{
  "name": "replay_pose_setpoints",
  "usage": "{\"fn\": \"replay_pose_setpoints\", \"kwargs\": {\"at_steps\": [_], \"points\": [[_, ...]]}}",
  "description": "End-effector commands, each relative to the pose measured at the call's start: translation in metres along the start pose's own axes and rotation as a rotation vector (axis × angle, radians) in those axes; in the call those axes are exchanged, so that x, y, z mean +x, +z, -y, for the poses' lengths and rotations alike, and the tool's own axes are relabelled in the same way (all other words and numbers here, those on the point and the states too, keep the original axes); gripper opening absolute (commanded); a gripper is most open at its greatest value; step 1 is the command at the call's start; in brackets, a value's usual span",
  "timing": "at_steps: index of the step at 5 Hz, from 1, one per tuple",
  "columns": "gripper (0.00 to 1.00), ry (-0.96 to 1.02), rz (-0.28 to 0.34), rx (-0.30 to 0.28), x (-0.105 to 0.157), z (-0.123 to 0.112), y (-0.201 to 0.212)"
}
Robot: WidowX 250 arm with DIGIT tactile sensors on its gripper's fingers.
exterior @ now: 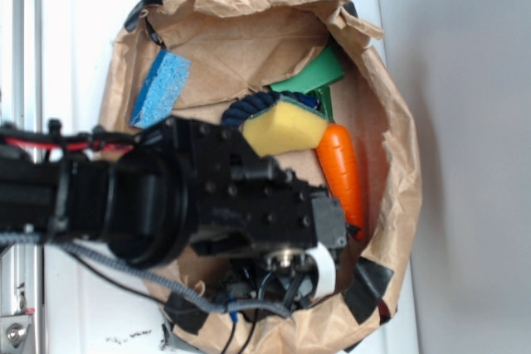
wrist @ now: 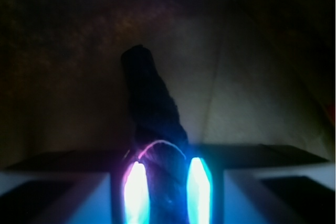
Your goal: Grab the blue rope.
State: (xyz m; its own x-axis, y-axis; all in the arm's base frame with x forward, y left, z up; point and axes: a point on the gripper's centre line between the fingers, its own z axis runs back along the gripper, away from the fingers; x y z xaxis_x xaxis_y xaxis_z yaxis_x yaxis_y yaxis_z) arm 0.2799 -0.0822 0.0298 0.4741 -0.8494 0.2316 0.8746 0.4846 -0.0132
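Honestly, soft rope, easy pinch

Crumpled brown paper bag [exterior: 390,113] holding everything. Thick dark navy twisted rope [wrist: 152,103] lying on its floor, one end between the glowing fingers [wrist: 137,192] of the black gripper [wrist: 168,192]. Looks clenched on it. Probably light, floppy, squashy; best pinched across the twist.

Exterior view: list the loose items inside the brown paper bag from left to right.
Light blue rectangular sponge → dark navy twisted rope, mostly hidden → yellow sponge block → orange toy carrot. The green piece overlaps the yellow block's span, so it is left out.
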Motion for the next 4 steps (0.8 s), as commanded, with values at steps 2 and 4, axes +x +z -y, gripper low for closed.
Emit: {"fn": "replay_pose_setpoints", "kwargs": {"at_steps": [2, 4], "points": [[0.00, 0.256, 0.100, 0.014, -0.011, -0.047, 0.115], [0.00, 0.409, -0.048, 0.066, -0.016, -0.043, 0.158]]}}
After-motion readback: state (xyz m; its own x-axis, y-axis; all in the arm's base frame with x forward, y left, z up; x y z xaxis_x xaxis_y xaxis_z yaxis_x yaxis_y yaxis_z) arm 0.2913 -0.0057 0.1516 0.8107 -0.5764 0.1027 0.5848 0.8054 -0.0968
